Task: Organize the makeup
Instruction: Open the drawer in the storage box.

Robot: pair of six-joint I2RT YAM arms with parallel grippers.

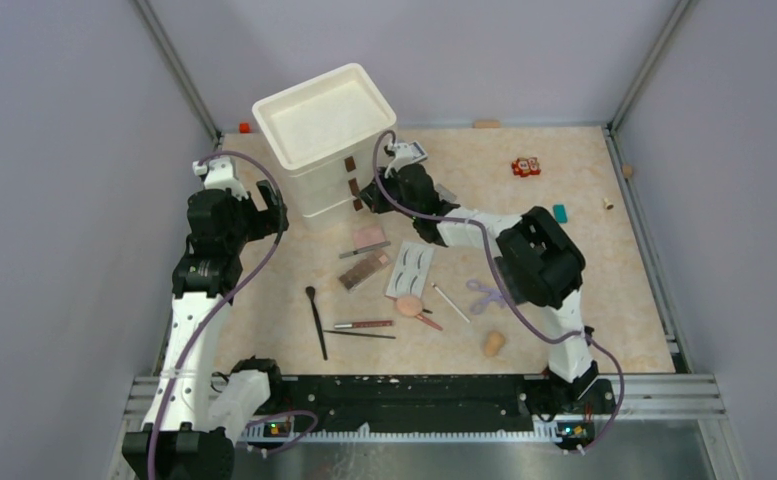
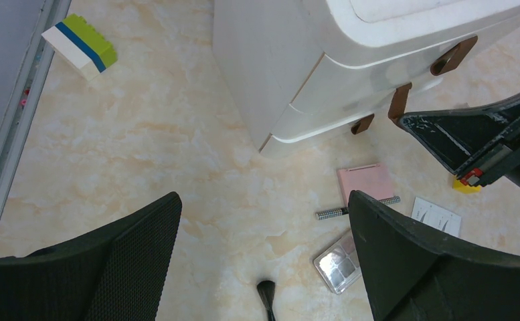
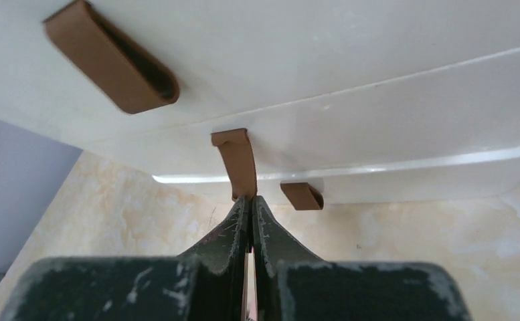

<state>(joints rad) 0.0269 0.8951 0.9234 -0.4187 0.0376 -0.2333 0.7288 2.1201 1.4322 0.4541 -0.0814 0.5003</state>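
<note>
The makeup lies loose on the table in front of a white drawer unit [image 1: 324, 130]: pink compact [image 1: 369, 236], brown palette [image 1: 364, 270], eyelash card [image 1: 410, 268], black brush [image 1: 316, 320], pencils [image 1: 364, 325], peach puff [image 1: 409, 305], sponge [image 1: 493, 343], purple curler [image 1: 484, 295]. My right gripper [image 3: 250, 200] is shut on the brown strap handle [image 3: 235, 157] of the unit's middle drawer. My left gripper [image 2: 264, 200] hangs open over bare table left of the unit, holding nothing. The compact [image 2: 364, 180], palette [image 2: 337, 262] and brush tip [image 2: 266, 294] show below it.
Two more brown handles [image 3: 110, 57] [image 3: 302, 195] sit above and below the held one. A green, blue and white block [image 2: 79, 45] lies by the left rail. Red blocks [image 1: 525, 166] and a teal block [image 1: 560, 212] lie at the back right.
</note>
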